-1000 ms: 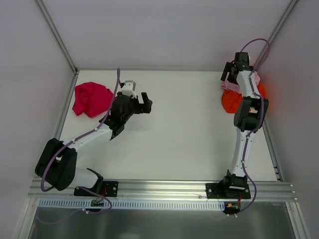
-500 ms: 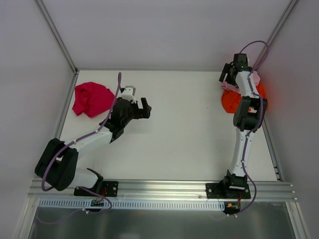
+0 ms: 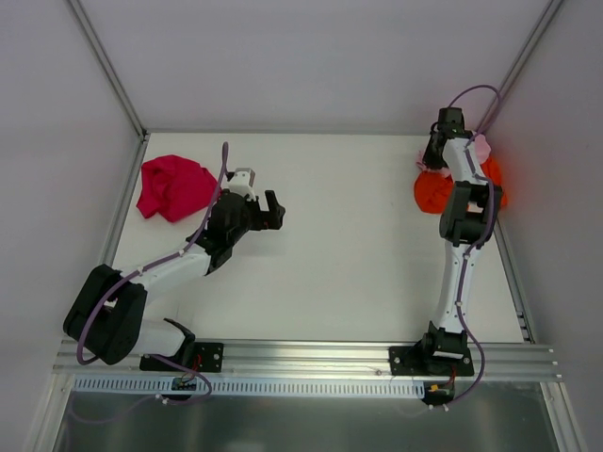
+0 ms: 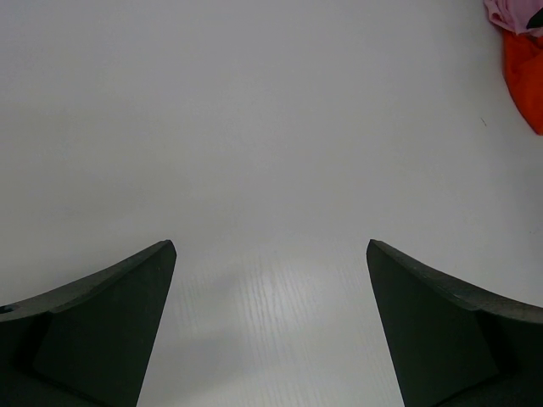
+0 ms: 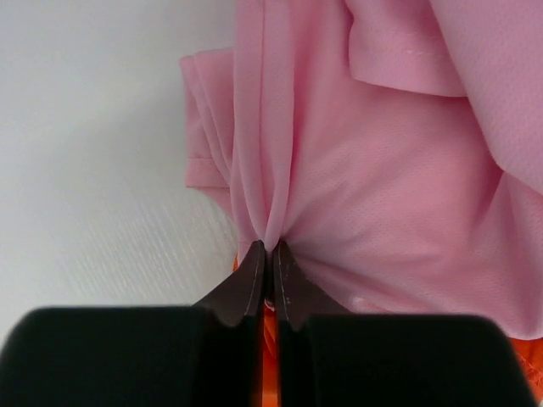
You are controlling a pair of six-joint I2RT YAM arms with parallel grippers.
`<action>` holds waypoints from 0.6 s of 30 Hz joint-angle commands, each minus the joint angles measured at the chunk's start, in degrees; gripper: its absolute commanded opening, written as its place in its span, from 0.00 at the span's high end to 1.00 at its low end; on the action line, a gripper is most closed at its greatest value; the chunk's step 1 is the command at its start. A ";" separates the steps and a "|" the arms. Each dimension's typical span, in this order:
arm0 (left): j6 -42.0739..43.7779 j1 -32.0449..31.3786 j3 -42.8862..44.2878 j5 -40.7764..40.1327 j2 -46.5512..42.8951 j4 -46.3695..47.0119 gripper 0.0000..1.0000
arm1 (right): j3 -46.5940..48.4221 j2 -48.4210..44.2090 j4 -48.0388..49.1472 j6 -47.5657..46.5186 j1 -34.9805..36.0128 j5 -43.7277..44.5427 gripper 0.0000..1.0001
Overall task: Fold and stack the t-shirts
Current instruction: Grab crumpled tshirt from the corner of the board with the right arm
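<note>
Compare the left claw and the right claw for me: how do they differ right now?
The left claw is wide open; the right claw is shut. The left claw hangs over the table holding nothing; the right claw pinches a fold of the pink t-shirt. The left claw sits left of centre; the right claw is at the far right corner. Both are black.

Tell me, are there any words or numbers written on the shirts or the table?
There are none. The pink t-shirt, the orange t-shirt, the magenta t-shirt and the white table are all plain, with no word, number or sign to read.
</note>
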 commanded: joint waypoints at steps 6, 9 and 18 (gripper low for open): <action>-1.72 0.18 -2.45 2.52 0.81 6.78 0.01 | -4.00 -5.50 2.02 -6.26 3.43 -6.09 0.99; -1.81 -0.17 -3.41 3.14 0.73 8.18 0.01 | -9.63 -11.39 5.02 -11.25 7.11 -7.07 0.99; -2.51 -1.58 -5.17 2.70 1.52 11.43 0.01 | -19.29 -26.86 6.24 -15.16 22.84 -4.26 0.99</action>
